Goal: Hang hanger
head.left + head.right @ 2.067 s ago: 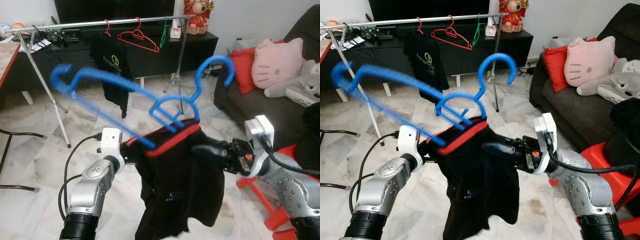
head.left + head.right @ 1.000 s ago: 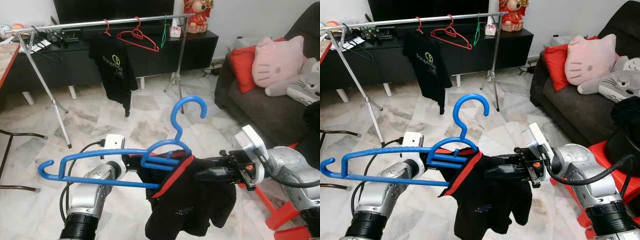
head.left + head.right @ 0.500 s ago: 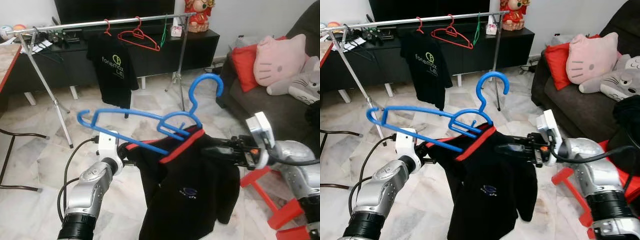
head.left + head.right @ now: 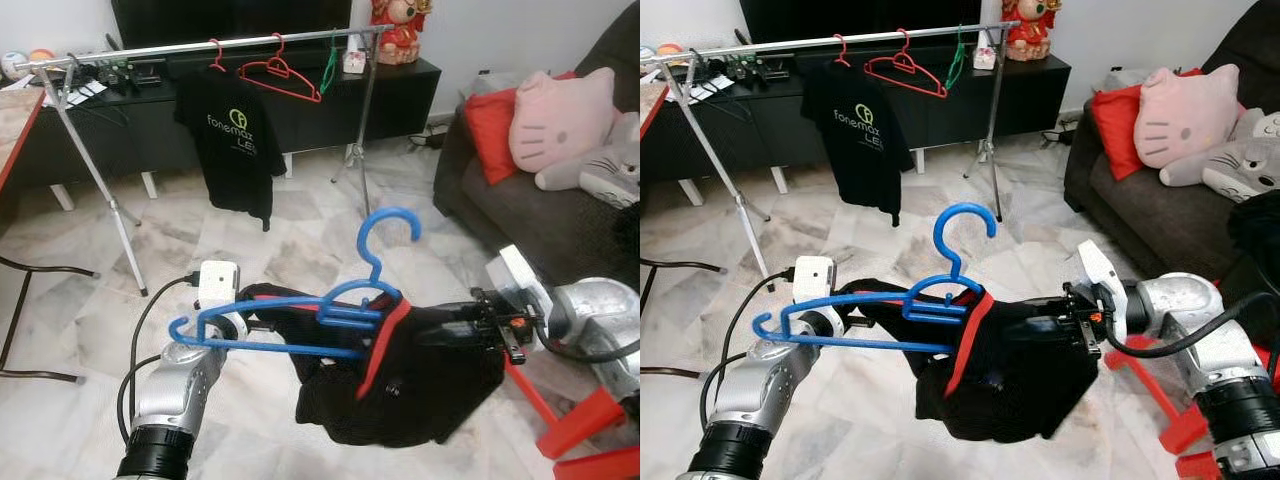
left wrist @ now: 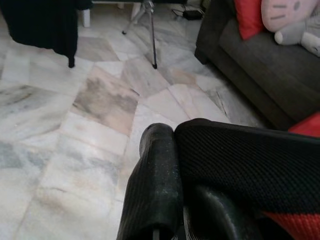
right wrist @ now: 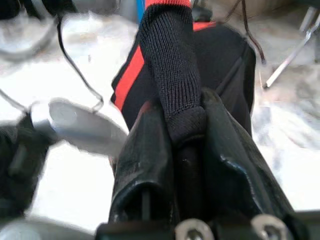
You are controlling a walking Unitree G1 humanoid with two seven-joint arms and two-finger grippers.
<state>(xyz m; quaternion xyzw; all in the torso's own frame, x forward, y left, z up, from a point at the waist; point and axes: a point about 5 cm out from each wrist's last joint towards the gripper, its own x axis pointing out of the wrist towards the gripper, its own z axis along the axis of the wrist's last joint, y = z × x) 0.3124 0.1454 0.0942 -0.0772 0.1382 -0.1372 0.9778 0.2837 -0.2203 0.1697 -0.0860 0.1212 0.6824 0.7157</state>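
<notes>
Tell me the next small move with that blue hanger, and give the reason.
Probably lift both grippers together to let the shirt drop straight. The left gripper and right gripper each pinch the black shirt, which sags bunched between them with the blue hanger tilted. The clothes rail stands far ahead, above hanger height.

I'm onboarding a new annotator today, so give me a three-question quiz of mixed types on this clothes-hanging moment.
1. True or false: the blue hanger already hangs on the clothes rail.
2. What is the right gripper clamped on? A) the hanger's hook B) the black shirt with red trim C) a cushion
3. Fill in: the rail carries a black T-shirt, an empty red hanger and an empty ____ hanger.

Key:
1. False; the right gripper holds it, with the shirt, low in front of the robot, and the left gripper pinches the fabric too.
2. B
3. green
</notes>
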